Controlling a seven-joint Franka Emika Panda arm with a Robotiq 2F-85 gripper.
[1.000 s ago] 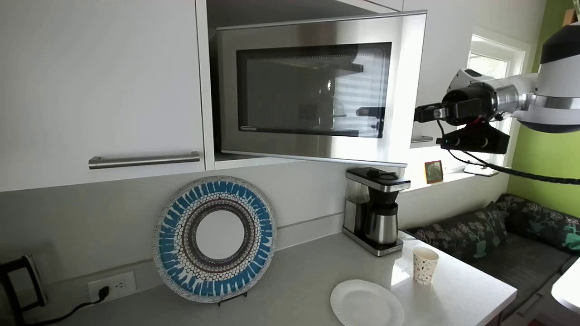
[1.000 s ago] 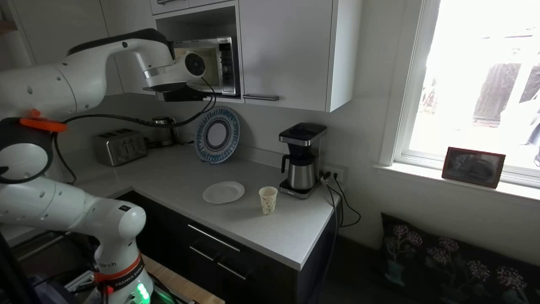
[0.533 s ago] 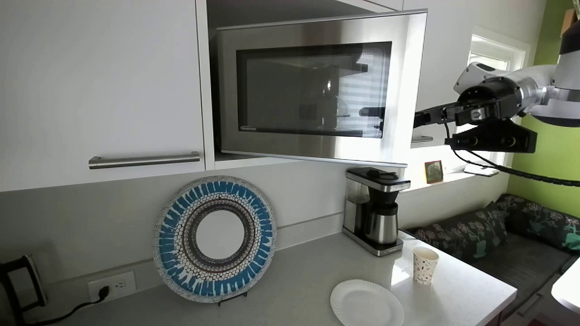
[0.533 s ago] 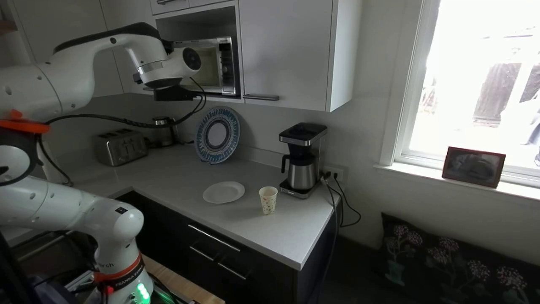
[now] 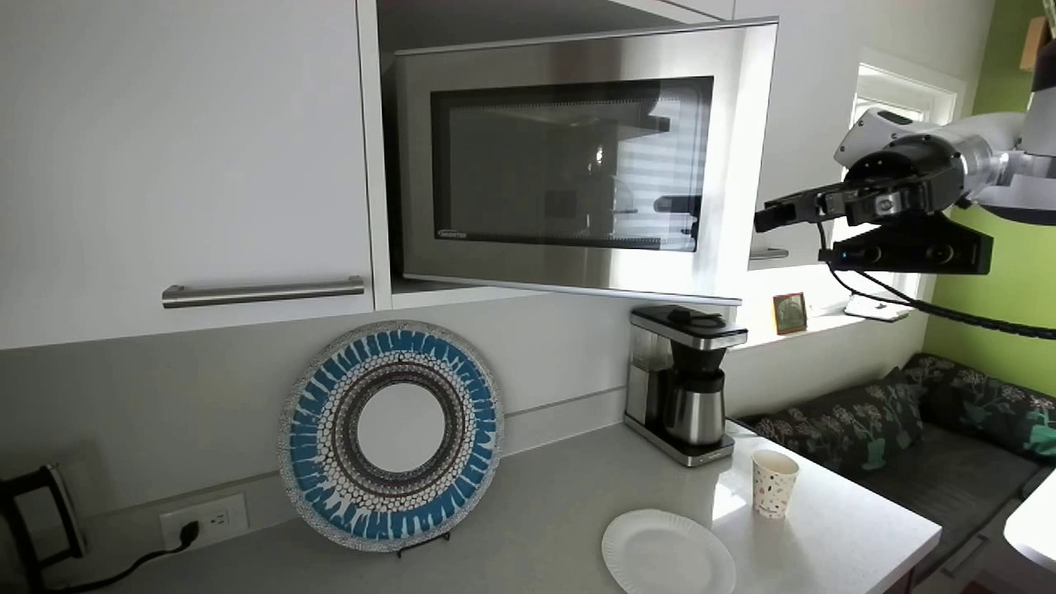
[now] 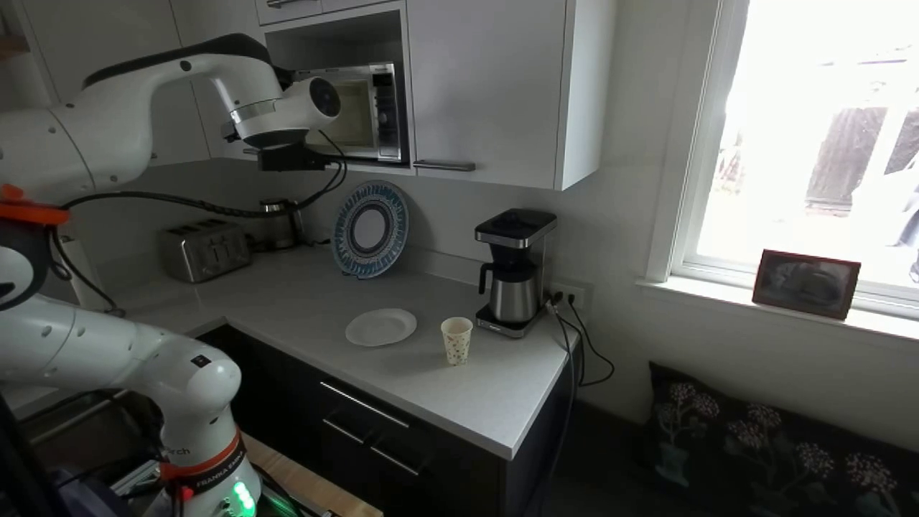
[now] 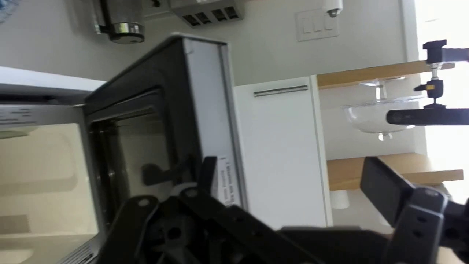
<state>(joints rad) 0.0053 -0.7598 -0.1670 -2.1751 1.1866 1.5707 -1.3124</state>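
Pincer (image 7: 293, 179) spread wide, fingers (image 7: 383, 190) well apart. Swung-open microwave door (image 7: 179, 110) at its ten o'clock in wrist view, near one finger; can't tell from here whether they touch. In exterior view, coffee maker (image 5: 686, 386) at pincer's seven, paper cup (image 5: 774, 485) six, blue-patterned platter (image 5: 392, 437) eight.

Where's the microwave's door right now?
In the wrist view, the microwave door is left of centre, standing open between the microwave's pale inside and a white cabinet, with the open claw at its lower right.
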